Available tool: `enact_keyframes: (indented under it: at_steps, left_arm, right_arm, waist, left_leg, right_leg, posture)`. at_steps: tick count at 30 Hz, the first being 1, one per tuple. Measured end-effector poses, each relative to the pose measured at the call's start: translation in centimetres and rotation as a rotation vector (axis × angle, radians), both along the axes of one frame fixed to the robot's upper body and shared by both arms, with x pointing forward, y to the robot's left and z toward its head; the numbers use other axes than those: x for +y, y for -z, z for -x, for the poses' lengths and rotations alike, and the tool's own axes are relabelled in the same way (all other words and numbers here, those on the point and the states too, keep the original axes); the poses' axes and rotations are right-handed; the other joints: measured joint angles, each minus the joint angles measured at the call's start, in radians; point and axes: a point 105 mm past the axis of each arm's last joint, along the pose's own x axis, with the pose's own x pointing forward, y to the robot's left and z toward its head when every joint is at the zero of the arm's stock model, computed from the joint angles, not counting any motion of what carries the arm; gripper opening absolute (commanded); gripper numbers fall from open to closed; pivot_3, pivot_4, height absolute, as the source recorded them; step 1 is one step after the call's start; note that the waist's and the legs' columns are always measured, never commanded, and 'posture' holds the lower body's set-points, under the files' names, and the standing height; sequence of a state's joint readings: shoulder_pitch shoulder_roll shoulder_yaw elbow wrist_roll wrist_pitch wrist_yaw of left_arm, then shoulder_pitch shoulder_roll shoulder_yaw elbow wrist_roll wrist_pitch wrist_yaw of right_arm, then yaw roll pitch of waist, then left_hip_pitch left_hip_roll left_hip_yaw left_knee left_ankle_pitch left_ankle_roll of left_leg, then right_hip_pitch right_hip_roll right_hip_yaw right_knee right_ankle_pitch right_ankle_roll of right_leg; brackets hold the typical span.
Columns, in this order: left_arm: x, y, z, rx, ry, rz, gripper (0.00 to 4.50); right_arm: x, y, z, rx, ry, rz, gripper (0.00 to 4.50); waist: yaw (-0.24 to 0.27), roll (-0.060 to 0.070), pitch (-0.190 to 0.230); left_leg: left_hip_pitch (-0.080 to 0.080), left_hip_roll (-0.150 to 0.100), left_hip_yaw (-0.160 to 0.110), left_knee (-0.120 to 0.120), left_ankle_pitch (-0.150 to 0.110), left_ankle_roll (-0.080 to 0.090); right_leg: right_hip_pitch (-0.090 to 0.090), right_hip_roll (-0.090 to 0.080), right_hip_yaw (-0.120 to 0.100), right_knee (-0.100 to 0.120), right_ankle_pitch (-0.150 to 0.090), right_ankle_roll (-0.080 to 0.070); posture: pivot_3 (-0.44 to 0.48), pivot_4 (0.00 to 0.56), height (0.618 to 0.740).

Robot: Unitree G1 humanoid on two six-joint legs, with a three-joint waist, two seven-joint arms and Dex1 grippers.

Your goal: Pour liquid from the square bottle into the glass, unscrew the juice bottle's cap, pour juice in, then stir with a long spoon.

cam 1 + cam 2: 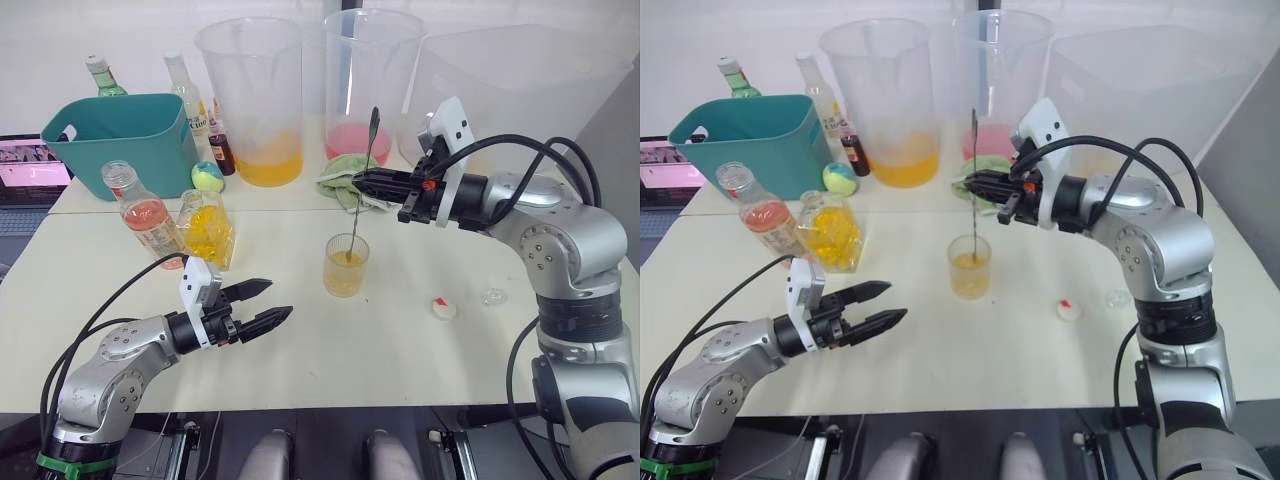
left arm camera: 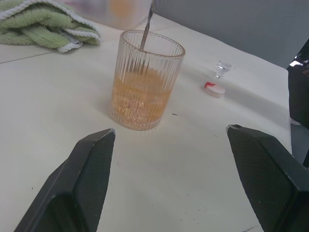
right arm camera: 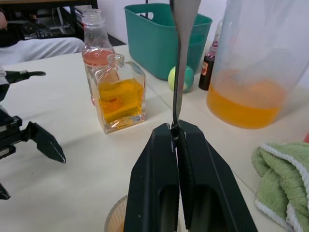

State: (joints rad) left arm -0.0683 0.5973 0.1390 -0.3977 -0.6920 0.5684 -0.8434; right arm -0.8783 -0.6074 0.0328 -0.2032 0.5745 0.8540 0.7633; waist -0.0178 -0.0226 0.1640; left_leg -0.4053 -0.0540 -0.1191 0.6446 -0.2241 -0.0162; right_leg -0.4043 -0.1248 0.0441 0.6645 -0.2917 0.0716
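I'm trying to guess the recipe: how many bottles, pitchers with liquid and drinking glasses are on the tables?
Bottles: 5 (green bottle, tall clear bottle, dark brown bottle, juice bottle, square bottle)
Pitchers with liquid: 2 (orange pitcher, pink pitcher)
Drinking glass: 1
Total: 8

No wording can be read anywhere here. A label is seen on the tall clear bottle [image 1: 189,108] behind the teal tub, but its print cannot be made out.
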Motion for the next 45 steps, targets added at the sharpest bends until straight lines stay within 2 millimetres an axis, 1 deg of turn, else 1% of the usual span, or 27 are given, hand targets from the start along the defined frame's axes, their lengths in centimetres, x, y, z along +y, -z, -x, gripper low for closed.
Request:
enact_keyframes:
  at_steps: [3,5,7,9,12,14,17,20,22,25,27,29,32,34,36,39,41,42,43,45]
  left_arm:
    - [0.0,0.0,0.0,0.0,0.0,0.0,3.9]
    - [0.0,0.0,0.0,0.0,0.001,0.001,3.9]
    - [0.0,0.0,0.0,0.001,0.001,0.001,3.9]
    - [0.0,0.1,0.1,0.003,0.001,0.002,3.9]
    - [0.1,0.2,0.2,0.01,0.001,0.002,3.9]
    - [0.1,0.4,0.2,0.016,0.0,0.002,3.9]
    - [0.1,0.5,0.3,0.018,0.003,0.003,3.9]
    - [0.1,0.4,0.4,0.016,0.007,0.004,3.9]
    - [0.1,0.4,0.4,0.009,0.009,0.005,3.9]
    - [0.3,0.1,0.5,-0.01,0.015,0.006,3.9]
    - [0.7,-0.1,0.5,-0.024,0.013,-0.002,3.9]
    - [1.1,0.0,0.5,-0.02,0.001,-0.008,3.9]
    - [1.2,0.1,0.5,-0.015,0.001,-0.007,3.9]
    - [1.2,0.1,0.5,-0.014,0.002,-0.008,3.9]
    - [1.0,0.2,0.5,-0.019,0.008,-0.015,3.9]
    - [0.6,-0.1,0.6,-0.051,0.033,-0.026,3.9]
    - [0.6,-0.1,0.9,-0.073,0.059,-0.072,3.9]
    - [0.6,-0.2,0.9,-0.08,0.064,-0.081,3.9]
    - [0.7,-0.2,1.0,-0.082,0.068,-0.092,3.9]
    - [0.7,-0.1,1.0,-0.082,0.073,-0.092,3.9]
  right_arm:
    - [0.2,0.1,0.2,0.013,-0.012,-0.005,0.0]
    - [0.8,-0.1,0.6,0.023,-0.039,-0.037,0.0]
    - [1.0,-0.7,0.8,0.019,-0.055,-0.076,0.0]
    - [0.7,-2.0,1.2,0.004,-0.066,-0.13,0.0]
    - [0.2,-5.2,2.4,-0.059,-0.111,-0.234,0.0]
    - [-0.1,-7.0,3.3,-0.096,-0.139,-0.285,0.0]
    - [-0.6,-8.3,3.9,-0.085,-0.143,-0.327,0.0]
    - [-1.9,-9.0,3.5,-0.03,-0.084,-0.34,0.0]
    - [-3.1,-8.3,3.1,0.057,-0.029,-0.317,0.0]
    - [-4.2,-7.1,2.8,0.194,0.027,-0.281,0.0]
    - [-6.3,-5.3,2.5,0.366,0.132,-0.2,0.0]
    - [-7.2,-4.0,2.8,0.475,0.146,-0.16,0.0]
    - [-7.9,-1.8,3.8,0.627,0.137,-0.069,0.0]
    - [-7.7,0.3,4.2,0.72,0.125,-0.009,0.0]
    - [-7.2,2.4,4.2,0.803,0.115,0.03,0.0]
    - [-6.1,4.6,3.3,0.894,0.12,0.055,0.0]
    - [-5.6,6.5,2.5,0.973,0.15,0.071,0.0]
    - [-5.7,7.1,2.3,0.996,0.166,0.075,0.0]
    - [-5.7,8.2,1.7,1.048,0.198,0.067,0.0]
    - [-5.7,9.6,1.0,1.103,0.247,0.069,0.0]
  waist:
    - [0.0,0.0,0.0]
    - [-0.002,0.0,0.0]
    - [-0.001,0.0,0.0]
    - [0.0,0.0,0.0]
    - [0.001,0.0,0.0]
    - [0.001,0.0,0.0]
    - [0.0,0.0,0.0]
    - [0.002,0.0,0.0]
    - [0.004,0.0,0.0]
    - [0.003,0.0,0.0]
    - [0.003,0.0,0.0]
    - [0.003,0.0,0.0]
    - [0.003,0.0,0.0]
    - [0.002,0.0,0.0]
    - [-0.006,0.0,0.0]
    - [-0.01,0.0,0.0]
    - [-0.01,0.0,0.0]
    - [-0.01,0.0,0.0]
    - [-0.009,0.0,0.0]
    - [-0.006,0.0,0.0]
  left_leg:
    - [0.0,0.0,0.0,0.0,0.0,0.0]
    - [0.0,0.0,0.0,0.0,0.0,0.0]
    - [0.0,0.0,0.0,0.0,0.0,0.0]
    - [0.0,0.0,0.0,0.0,0.0,0.0]
    - [0.0,0.0,-0.001,0.0,0.0,0.0]
    - [0.0,0.0,-0.001,0.0,0.0,0.0]
    - [0.0,0.0,0.0,0.0,0.0,0.0]
    - [0.0,0.0,0.0,0.0,0.0,0.0]
    - [0.0,0.0,0.0,0.0,0.0,0.0]
    - [0.0,0.0,0.001,0.0,0.0,0.0]
    - [-0.001,0.0,0.001,0.0,0.0,0.0]
    - [-0.001,0.0,0.002,-0.001,0.0,0.001]
    - [-0.001,0.0,0.002,0.0,0.0,0.001]
    - [-0.001,0.001,0.003,0.0,0.0,0.001]
    - [0.0,0.001,0.004,0.0,0.0,0.001]
    - [0.0,0.001,0.004,0.0,0.0,0.001]
    - [-0.001,0.001,0.004,0.0,0.0,0.001]
    - [-0.001,0.001,0.004,0.0,0.0,0.001]
    - [-0.001,0.001,0.004,0.0,0.0,0.001]
    - [-0.002,0.0,0.004,0.001,0.0,0.001]
  right_leg:
    - [0.0,0.0,0.0,0.0,0.0,0.0]
    - [0.0,0.0,0.0,0.0,0.0,0.0]
    - [0.0,0.0,0.0,0.0,0.0,0.0]
    - [0.0,0.0,0.0,0.0,0.0,0.0]
    - [0.0,0.0,0.0,0.0,0.0,0.0]
    - [0.0,0.0,0.0,0.0,0.0,0.0]
    - [0.0,0.0,0.0,0.0,0.0,0.0]
    - [0.0,0.0,0.0,0.0,0.0,0.0]
    - [0.0,0.0,0.0,0.0,0.0,0.0]
    - [0.0,0.0,0.0,0.0,0.0,0.0]
    - [0.0,0.0,0.0,-0.001,0.0,0.0]
    - [0.0,0.0,0.0,-0.001,0.0,0.0]
    - [0.001,0.0,0.0,-0.001,0.0,0.0]
    - [0.001,0.0,0.0,-0.001,0.0,0.0]
    - [0.001,0.0,0.001,-0.001,0.0,0.0]
    - [0.001,0.001,0.001,0.0,0.0,0.0]
    - [0.001,0.001,0.001,0.0,0.0,0.0]
    - [0.001,0.001,0.001,0.0,0.0,0.0]
    - [0.001,0.0,0.001,0.0,0.0,0.0]
    - [0.0,0.0,0.001,-0.001,0.0,0.0]
  posture:
    - [0.0,0.15,0.738]
    - [0.0,0.15,0.738]
    - [0.0,0.15,0.738]
    - [0.0,0.15,0.738]
    - [0.0,0.15,0.738]
    - [0.0,0.15,0.738]
    - [0.0,0.15,0.738]
    - [0.0,0.15,0.738]
    - [0.0,0.15,0.738]
    - [0.0,0.15,0.738]
    - [0.0,0.15,0.738]
    - [0.0,0.15,0.738]
    - [0.0,0.15,0.738]
    - [0.0,0.15,0.738]
    - [0.0,0.15,0.738]
    - [0.0,0.15,0.738]
    - [0.0,0.15,0.738]
    - [0.0,0.15,0.738]
    - [0.0,0.15,0.738]
    - [0.0,0.15,0.738]
